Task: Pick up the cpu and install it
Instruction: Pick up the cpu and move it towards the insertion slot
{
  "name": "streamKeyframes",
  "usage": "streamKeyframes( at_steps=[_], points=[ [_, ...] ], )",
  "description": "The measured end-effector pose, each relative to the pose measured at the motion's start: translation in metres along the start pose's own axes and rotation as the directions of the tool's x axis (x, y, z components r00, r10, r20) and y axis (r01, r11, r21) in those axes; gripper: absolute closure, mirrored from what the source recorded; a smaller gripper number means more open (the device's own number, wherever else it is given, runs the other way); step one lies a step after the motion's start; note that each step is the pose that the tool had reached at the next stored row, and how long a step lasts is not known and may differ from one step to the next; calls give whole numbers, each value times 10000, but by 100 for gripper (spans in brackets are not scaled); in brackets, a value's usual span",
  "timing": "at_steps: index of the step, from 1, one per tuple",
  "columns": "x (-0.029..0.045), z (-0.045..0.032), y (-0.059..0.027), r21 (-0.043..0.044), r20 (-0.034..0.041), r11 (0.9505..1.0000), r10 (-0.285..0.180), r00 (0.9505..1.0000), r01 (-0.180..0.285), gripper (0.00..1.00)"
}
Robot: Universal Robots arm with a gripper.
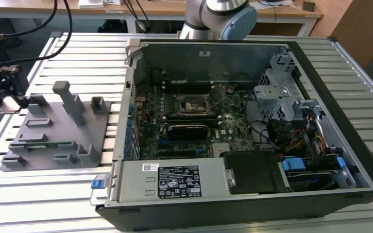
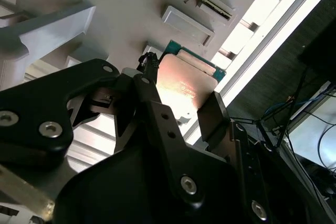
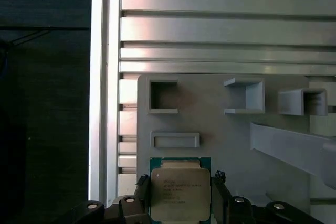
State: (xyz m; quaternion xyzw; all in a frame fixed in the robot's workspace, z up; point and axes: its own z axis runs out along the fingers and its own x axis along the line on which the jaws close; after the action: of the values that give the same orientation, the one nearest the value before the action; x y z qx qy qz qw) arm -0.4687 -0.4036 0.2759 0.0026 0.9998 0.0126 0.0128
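Observation:
The cpu (image 3: 179, 195) is a small square chip with a pale metal top and a green rim. It sits between the two black fingers of my gripper (image 3: 180, 182), which press on its opposite edges. The second wrist view shows the same grip, the cpu (image 2: 184, 82) between the fingertips of the gripper (image 2: 181, 100), over the grey plastic tray (image 2: 121, 14). In the exterior view the gripper (image 1: 8, 99) is at the far left, by the tray's (image 1: 50, 131) back corner. The black-and-metal socket (image 1: 191, 104) lies in the middle of the motherboard inside the open computer case.
The tray carries upright grey posts (image 1: 66, 99) and a thin green memory stick (image 1: 41, 144). The open case (image 1: 251, 121) holds drive cages and cables on the exterior view's right. Cables (image 1: 37, 29) hang at the upper left. The table is slatted metal (image 3: 220, 30).

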Motion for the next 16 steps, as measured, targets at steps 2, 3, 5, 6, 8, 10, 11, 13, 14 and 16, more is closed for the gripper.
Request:
streamKeyframes(
  at_steps=[2,3,5,6,8,10,11,13,14,16],
  points=[
    [0,-15,1,0,0,10000,0,10000,0,45],
    [0,-22,1,0,0,10000,1,10000,-1,45],
    [-1,-36,1,0,1,10000,1,10000,-1,45],
    [-1,-44,2,0,0,10000,0,10000,0,45],
    [-2,-57,2,-1,1,10000,0,10000,0,45],
    [-2,-70,3,0,1,10000,0,10000,0,45],
    [-2,-78,3,0,0,10000,0,10000,0,45],
    [-2,-93,4,0,0,10000,1,10000,-1,45],
    [-2,-101,4,0,0,10000,0,10000,0,45],
    [-3,-115,5,0,1,10000,1,10000,-1,45]
  ],
)
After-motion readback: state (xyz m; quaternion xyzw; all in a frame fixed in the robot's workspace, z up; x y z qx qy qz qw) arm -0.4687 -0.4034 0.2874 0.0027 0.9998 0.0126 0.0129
